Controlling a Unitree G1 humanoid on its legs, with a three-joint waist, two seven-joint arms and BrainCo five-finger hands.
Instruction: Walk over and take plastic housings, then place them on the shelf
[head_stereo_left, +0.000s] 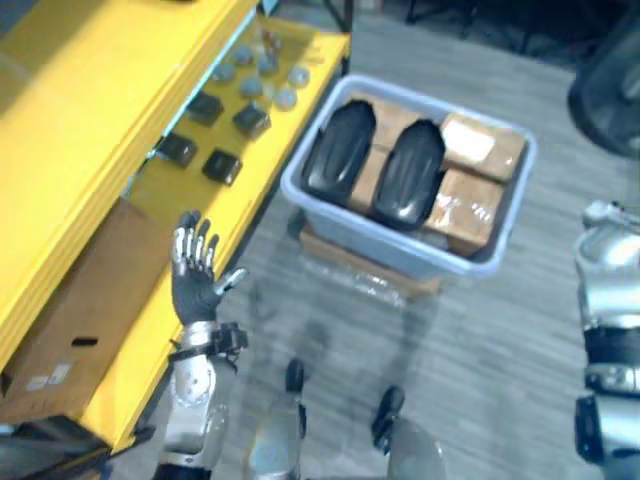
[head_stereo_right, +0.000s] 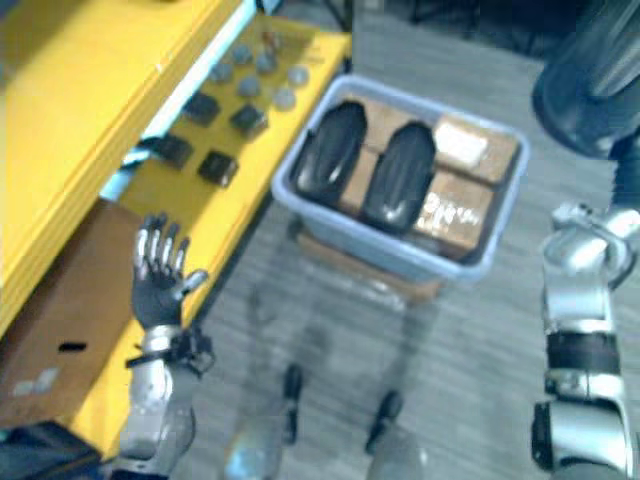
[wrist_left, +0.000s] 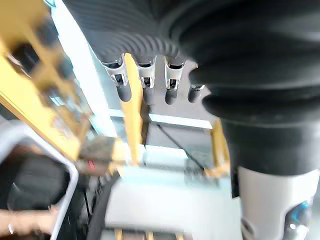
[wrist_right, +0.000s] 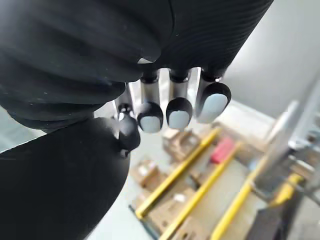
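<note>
**Left hand** (head_stereo_left: 194, 276): fully released, fingers spread and pointing upward, palm turned toward the head camera. Nothing is held and nothing is touched. It is raised beside the front edge of the yellow shelf (head_stereo_left: 190, 215).

**Right hand** (wrist_right: 179, 109): seen in its own wrist view with fingers curled and closed. A black plastic housing is held between them.

**Plastic housings**: two black, glossy, elongated shells, laid side by side in a grey bin (head_stereo_left: 372, 238). The left housing (head_stereo_left: 338, 146) and the right housing (head_stereo_left: 410, 173) are rested on brown cardboard boxes (head_stereo_left: 482, 146) packed inside the bin. Both are placed well apart from the left hand, ahead of it and to its right. Neither is touched by a hand.

**Bin**: set on the floor on a flat wrapped package (head_stereo_left: 362, 272), just beside the shelf's far corner.

**Shelf contents**: small black square parts (head_stereo_left: 221, 166) and grey round parts (head_stereo_left: 268, 82) are laid out on the yellow surface. A large brown carton (head_stereo_left: 95, 305) is stored at the near end, beside the left hand.
</note>
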